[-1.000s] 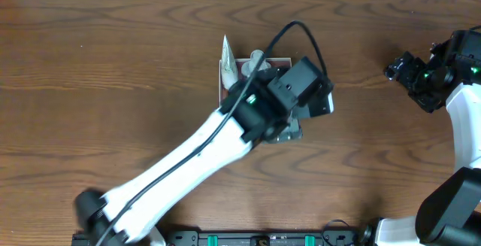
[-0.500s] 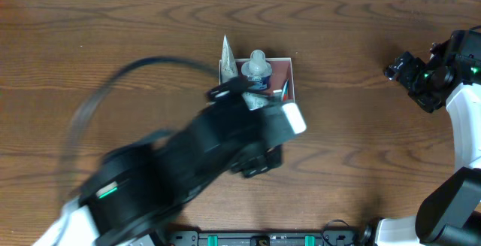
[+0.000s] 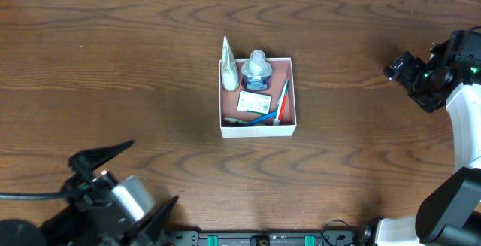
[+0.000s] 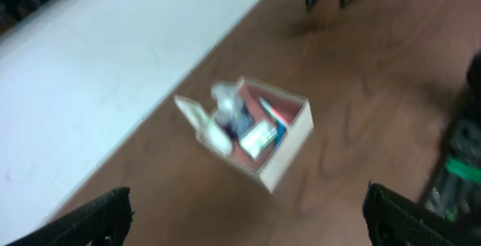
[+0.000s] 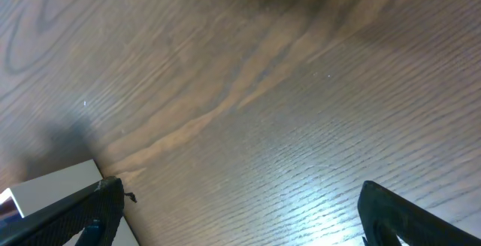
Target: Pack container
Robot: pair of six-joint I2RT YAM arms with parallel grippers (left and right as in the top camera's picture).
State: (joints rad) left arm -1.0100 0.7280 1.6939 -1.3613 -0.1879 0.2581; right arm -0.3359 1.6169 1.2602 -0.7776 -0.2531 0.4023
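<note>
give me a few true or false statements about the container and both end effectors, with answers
1. The container holds a toothbrush. True.
2. The left end effector grips a bottle. False: it is open and empty, away from the container.
3. The small bottle stands inside the container. True.
4. The right end effector hovers over the container. False: it is well off to the right.
5. The white tube lies outside the container. False: it leans in a corner, tip above the wall.
</note>
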